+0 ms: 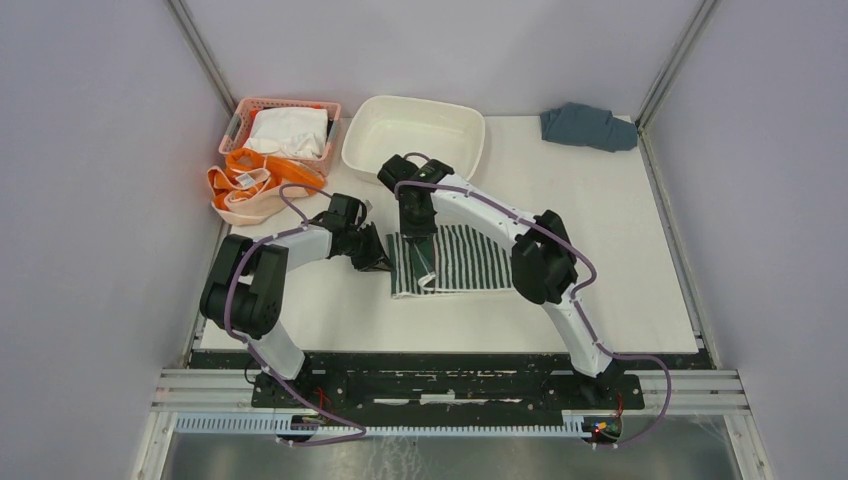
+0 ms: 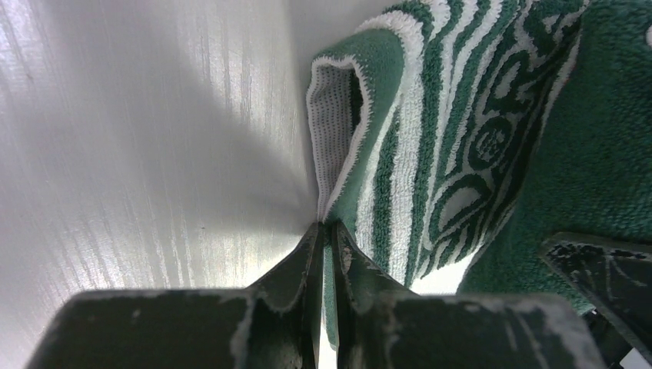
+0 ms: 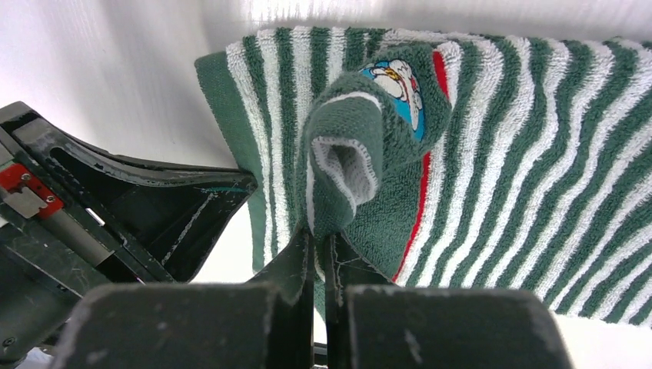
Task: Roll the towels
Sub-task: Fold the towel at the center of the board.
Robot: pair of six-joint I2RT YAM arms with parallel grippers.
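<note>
Two arms point(image 1: 480, 210) bent inward over the desk point(image 1: 620, 250), left gripper point(image 2: 327, 227) clenched on an edge of the striped towel point(image 1: 470, 260), right gripper point(image 3: 315, 231) pinching its lifted fold beside a cartoon patch point(image 3: 396, 77)

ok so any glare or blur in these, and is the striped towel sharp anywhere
Left wrist: streaky glare and a broad shadow on the table, striped towel sharp. Right wrist: table blown out white at top, towel loops crisp. Top external: even light, faint shadows.

Folded edge of green-striped towel point(image 3: 530, 177) pinched between closed right tool point(image 3: 319, 240) fingers, cartoon patch point(image 3: 396, 81) above
</note>
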